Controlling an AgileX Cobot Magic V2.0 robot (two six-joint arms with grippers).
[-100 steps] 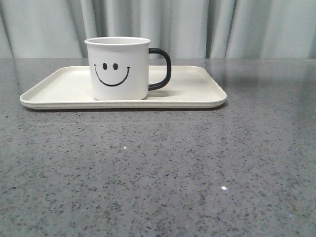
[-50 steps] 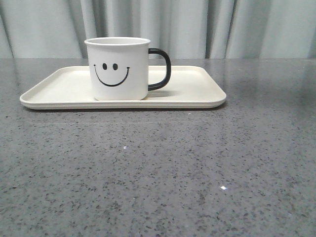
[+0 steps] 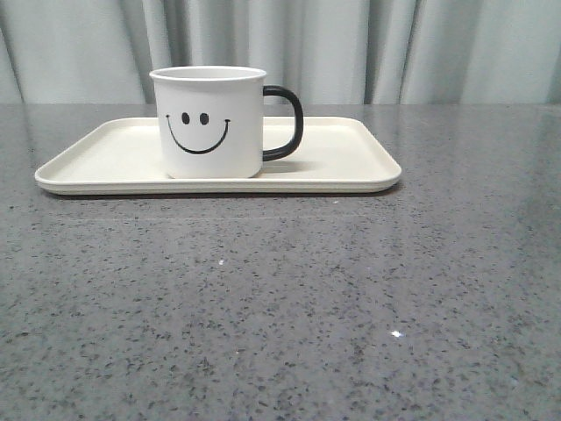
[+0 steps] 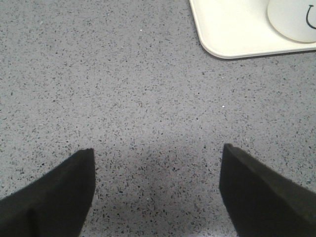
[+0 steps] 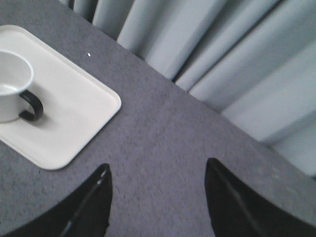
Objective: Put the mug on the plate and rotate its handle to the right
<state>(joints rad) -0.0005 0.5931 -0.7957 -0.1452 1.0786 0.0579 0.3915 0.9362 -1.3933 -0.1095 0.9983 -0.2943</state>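
Mug [image 3: 210,123] stands upright on the plate [image 3: 351,167], handle [image 3: 287,123] pointing right; nothing has shifted in the last second. I read the task as finished. Left gripper [image 4: 157,190] and right gripper [image 5: 157,200] gape, empty, over bare desk [image 3: 280,307].

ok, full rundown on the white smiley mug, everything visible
The white cylindrical mug with a black smiley face stands upright on the flat cream rectangular tray, left of the tray's middle in the front view. Its finish looks smooth and glossy, like ceramic or enamel. The face looks toward the front camera; the glossy black loop handle points right. The right wrist view shows its inside white and apparently empty. Only the tray touches it; both grippers are open and away from it, over the grey speckled table.
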